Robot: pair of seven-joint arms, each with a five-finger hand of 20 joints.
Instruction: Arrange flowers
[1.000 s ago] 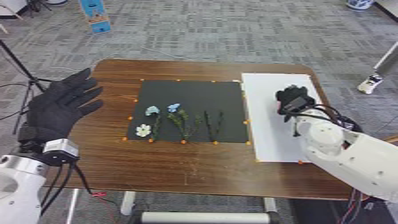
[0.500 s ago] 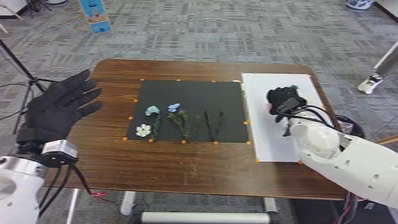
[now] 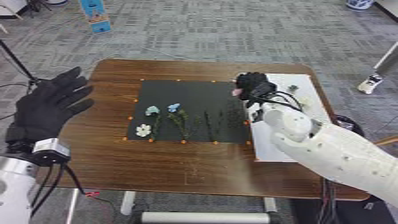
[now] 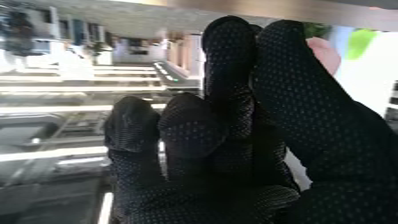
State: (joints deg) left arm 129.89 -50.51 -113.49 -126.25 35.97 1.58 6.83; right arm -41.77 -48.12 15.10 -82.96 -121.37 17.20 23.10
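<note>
Black-gloved right hand (image 3: 255,86) pinches pink flower (image 4: 325,55), thumb against fingertip.

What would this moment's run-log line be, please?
Arrange flowers | right robot hand: pinching pink flower, near black sheet | left robot hand: open

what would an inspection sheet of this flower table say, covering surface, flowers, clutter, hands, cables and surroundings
Surface: brown wooden table with dark mat and white sheet.
Job's things: white flower, two light-blue flowers and green stems on the mat; pink flower in the right hand.
Clutter: nothing seen.
Hands: left open beside the table; right pinching the pink flower.
Cables: black ones at both wrists.
Surroundings: grey carpet, blue sign, dark stand at left.
</note>
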